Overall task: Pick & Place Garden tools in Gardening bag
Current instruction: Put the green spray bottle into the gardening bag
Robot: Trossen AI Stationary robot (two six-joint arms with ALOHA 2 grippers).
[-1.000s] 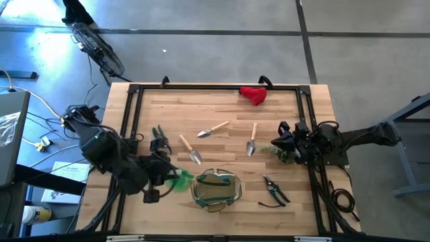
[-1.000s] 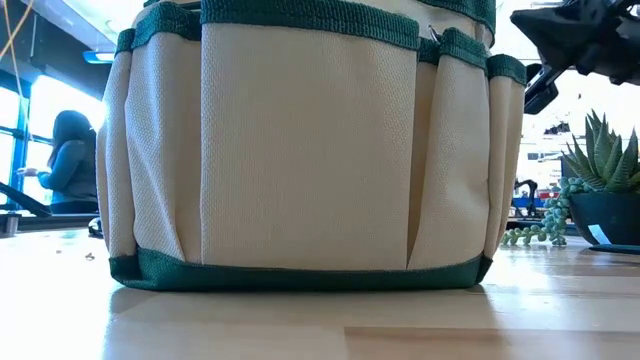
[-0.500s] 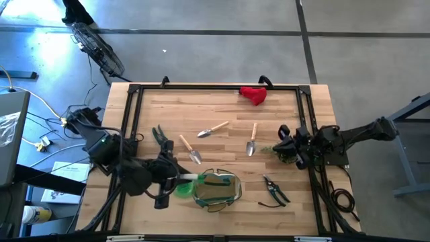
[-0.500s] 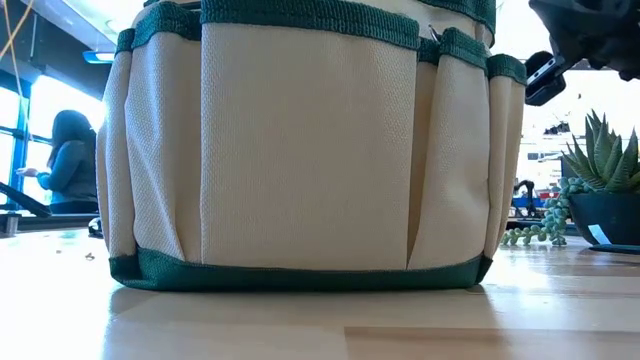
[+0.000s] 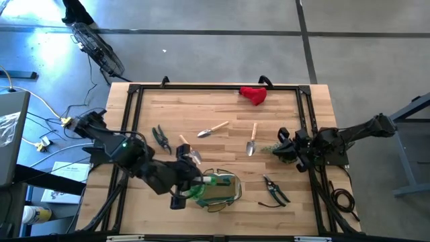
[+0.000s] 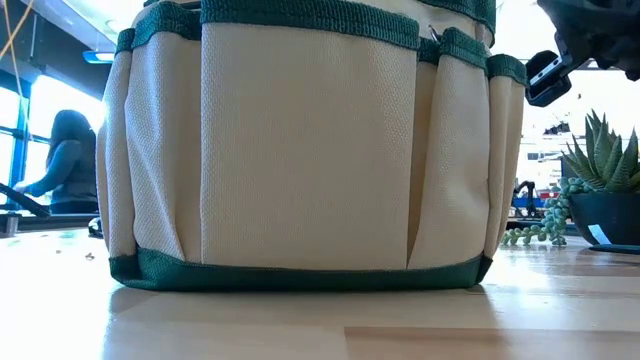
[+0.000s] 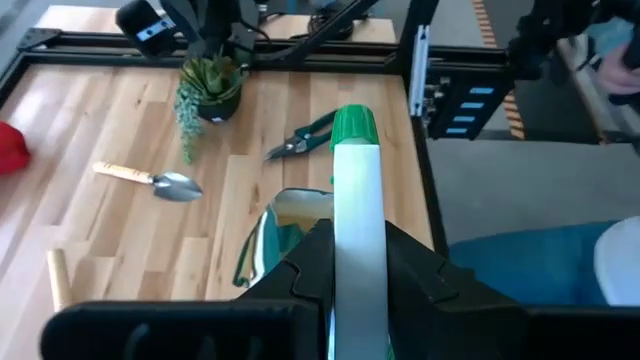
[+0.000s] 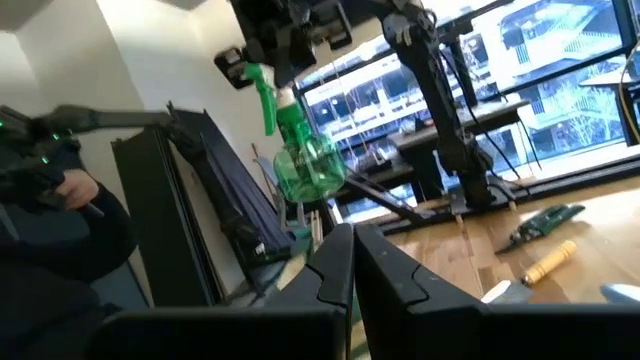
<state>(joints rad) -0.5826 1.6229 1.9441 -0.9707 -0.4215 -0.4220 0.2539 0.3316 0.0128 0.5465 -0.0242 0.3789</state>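
One green-and-white spray bottle (image 5: 199,187) is sitting clamped in the left claw (image 5: 190,186), hanging over the near-left rim of the one gardening bag (image 5: 218,189). Three trowels (image 5: 213,129) and two shears (image 5: 275,190) are lying on the tabletop (image 5: 222,107), with one red bundle (image 5: 254,95) at the far edge. The right claw (image 5: 282,144), fingers together, is waiting by the plant (image 7: 208,88).

the cream canvas gardening bag with green trim (image 5: 218,189) stands at the near edge of the wooden table (image 5: 222,107). green-handled pruning shears (image 5: 275,190) lie right of it, a red fabric bundle (image 5: 254,95) far behind, three wooden-handled trowels (image 5: 213,129) between.
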